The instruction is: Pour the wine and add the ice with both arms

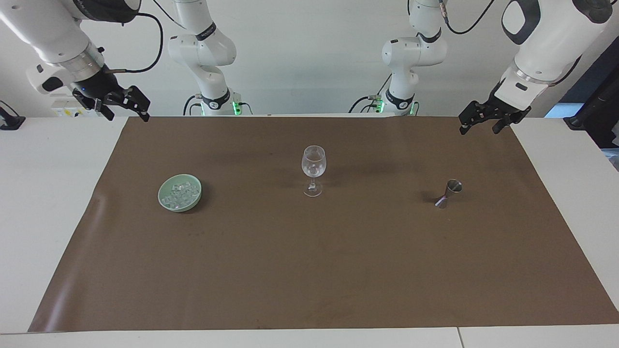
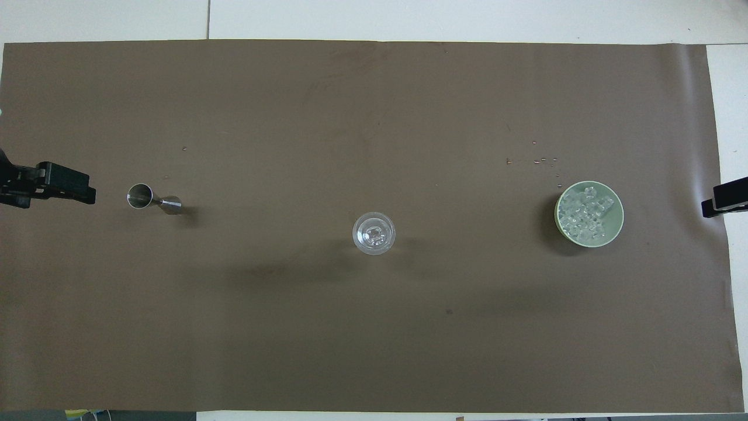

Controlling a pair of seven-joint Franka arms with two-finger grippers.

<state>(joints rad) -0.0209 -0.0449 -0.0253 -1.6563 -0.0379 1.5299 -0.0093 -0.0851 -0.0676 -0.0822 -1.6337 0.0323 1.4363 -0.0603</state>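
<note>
Both arms are drawn back to the two ends of the table, raised, neither carrying anything. I see the left gripper (image 1: 478, 124) up in the air over the middle of the brown mat's edge at the left arm's end; its fingers stand apart. From overhead, its tip (image 2: 61, 190) pokes in at the mat's edge, in line with the jigger.

The right gripper (image 1: 125, 109) hangs over the white table (image 1: 53, 193) by the middle of the mat's edge at the right arm's end, fingers apart as well. Overhead, only a sliver of it (image 2: 724, 200) shows at the frame edge.

The ice (image 1: 180, 194) sits heaped in a pale green bowl (image 1: 164, 199) on the mat, toward the right arm's end; overhead I count many small clear cubes (image 2: 584, 217) filling the bowl (image 2: 617, 227).

The wine glass (image 1: 314, 166) stands upright mid-mat, between bowl and jigger, well apart from both. Something small and clear lies in its bowl; I cannot tell from here how many pieces.

The metal jigger (image 1: 449, 192) stands upright toward the left arm's end.

A few tiny specks (image 2: 540, 161) lie on the mat just farther from the robots than the bowl.
</note>
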